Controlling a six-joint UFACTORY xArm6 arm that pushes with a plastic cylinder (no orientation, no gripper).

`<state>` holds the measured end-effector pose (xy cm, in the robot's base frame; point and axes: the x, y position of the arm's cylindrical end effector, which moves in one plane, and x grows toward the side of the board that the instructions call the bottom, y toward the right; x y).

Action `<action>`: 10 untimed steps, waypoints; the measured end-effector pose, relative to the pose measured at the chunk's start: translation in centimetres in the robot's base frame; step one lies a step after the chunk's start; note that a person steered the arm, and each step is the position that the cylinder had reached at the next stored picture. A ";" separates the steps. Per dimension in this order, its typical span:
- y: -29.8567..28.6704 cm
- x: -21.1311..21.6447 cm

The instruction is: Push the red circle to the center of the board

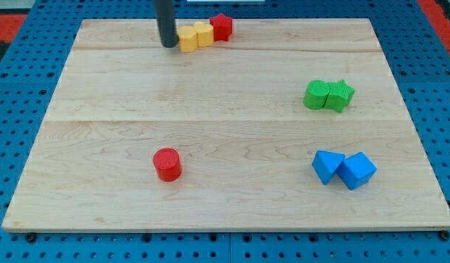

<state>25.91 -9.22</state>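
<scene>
The red circle (167,164) stands on the wooden board (225,124), left of the middle and toward the view's bottom. My tip (169,45) is at the view's top, just left of a yellow block (188,39), and far above the red circle. It touches or nearly touches that yellow block; I cannot tell which.
A second yellow block (204,33) and a red star (222,27) sit in a row right of the first yellow block. A green circle (316,95) and green star (340,95) sit at the right. Two blue blocks (327,166) (356,170) lie at the lower right.
</scene>
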 end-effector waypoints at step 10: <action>-2.1 21.7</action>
<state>47.60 -11.29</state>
